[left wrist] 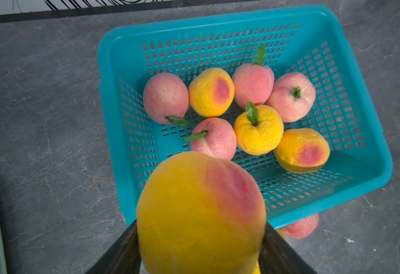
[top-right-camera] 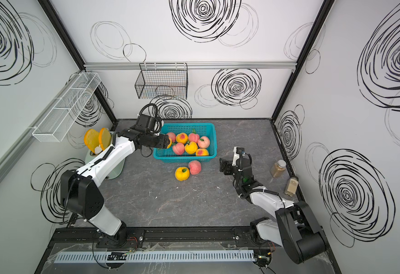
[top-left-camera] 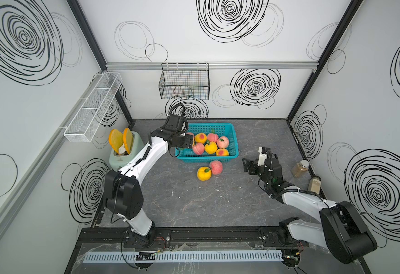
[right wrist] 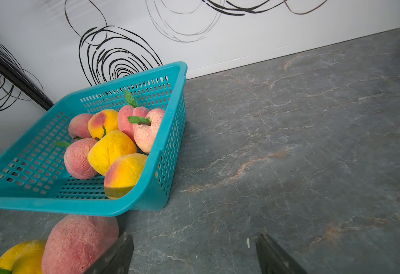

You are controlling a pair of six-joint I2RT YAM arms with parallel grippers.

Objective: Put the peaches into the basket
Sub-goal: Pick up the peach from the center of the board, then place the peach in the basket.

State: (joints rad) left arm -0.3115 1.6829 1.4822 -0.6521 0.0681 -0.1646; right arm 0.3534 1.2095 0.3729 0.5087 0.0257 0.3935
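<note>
Right gripper (top-left-camera: 247, 166) is seen nearest, its jaws parted with nothing between them, held above the table (top-left-camera: 194, 201) at about 4 o'clock of the basket (top-left-camera: 206, 158) and apart from it. Just at the basket's 6 o'clock, a yellow peach (top-left-camera: 204, 173) and a pink peach (top-left-camera: 216, 167) are seen lying on the table, touching each other. Farther back, the left gripper (top-left-camera: 190, 141) is clamped on a blushed peach (left wrist: 199, 213), which is held above the basket's 9 o'clock end. Seven peaches (left wrist: 258, 130) are counted inside the basket, packed close together.
</note>
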